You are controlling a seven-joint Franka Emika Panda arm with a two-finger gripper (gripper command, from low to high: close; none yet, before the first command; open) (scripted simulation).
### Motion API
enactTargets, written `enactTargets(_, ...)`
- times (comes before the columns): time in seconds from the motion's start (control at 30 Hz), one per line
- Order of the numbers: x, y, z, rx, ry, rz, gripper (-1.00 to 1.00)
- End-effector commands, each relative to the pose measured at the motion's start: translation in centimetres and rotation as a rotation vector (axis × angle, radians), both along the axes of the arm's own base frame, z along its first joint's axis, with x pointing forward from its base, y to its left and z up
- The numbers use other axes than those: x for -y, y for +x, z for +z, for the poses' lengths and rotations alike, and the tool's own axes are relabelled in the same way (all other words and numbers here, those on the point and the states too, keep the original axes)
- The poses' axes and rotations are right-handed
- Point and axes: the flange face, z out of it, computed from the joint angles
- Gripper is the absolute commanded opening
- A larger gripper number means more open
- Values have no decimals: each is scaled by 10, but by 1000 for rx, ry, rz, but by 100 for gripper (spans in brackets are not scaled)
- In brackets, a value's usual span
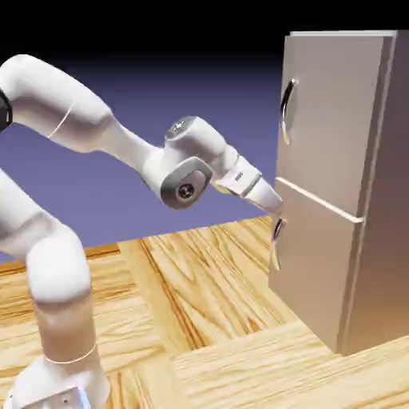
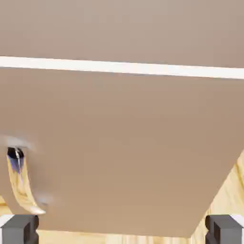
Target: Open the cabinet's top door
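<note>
— Where's the cabinet from where you stand?
— It's the tall grey-brown cabinet (image 1: 319, 192) filling the right side of the exterior view, upright on the wood-patterned floor (image 1: 184, 319).
— And the top door?
— That's the larger panel, the top door (image 1: 331, 120), at upper right. Its long curved silver handle (image 1: 287, 112) runs down near the panel's left edge. It looks closed to me.
— What about below it?
— A pale strip (image 1: 319, 200) crosses between the two, then comes the lower door (image 1: 311, 272) with its own curved handle (image 1: 277, 243).
— Where has the arm got to?
— The white arm (image 1: 120, 144) reaches in from the left, and the gripper (image 2: 122, 229) is right by the cabinet, near the top of that lower handle. Touching or not, I can't tell.
— Are the jaws closed?
— No, wide open: the tips sit at the bottom left and bottom right corners of the hand view, holding nothing between them.
</note>
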Motion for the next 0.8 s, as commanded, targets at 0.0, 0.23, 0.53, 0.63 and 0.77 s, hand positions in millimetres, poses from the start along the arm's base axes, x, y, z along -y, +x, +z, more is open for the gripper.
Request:
enactTargets(0.0,2,1,7,16,3,-7,0)
enactTargets(0.23,13,1,54,131,21,-46,0)
enactTargets(0.53,15,-6,101,277,34,-80,0)
enactTargets(0.63,12,-9,114,323,36,-87,0)
enactTargets(0.77,5,-12,128,384,37,-93,0)
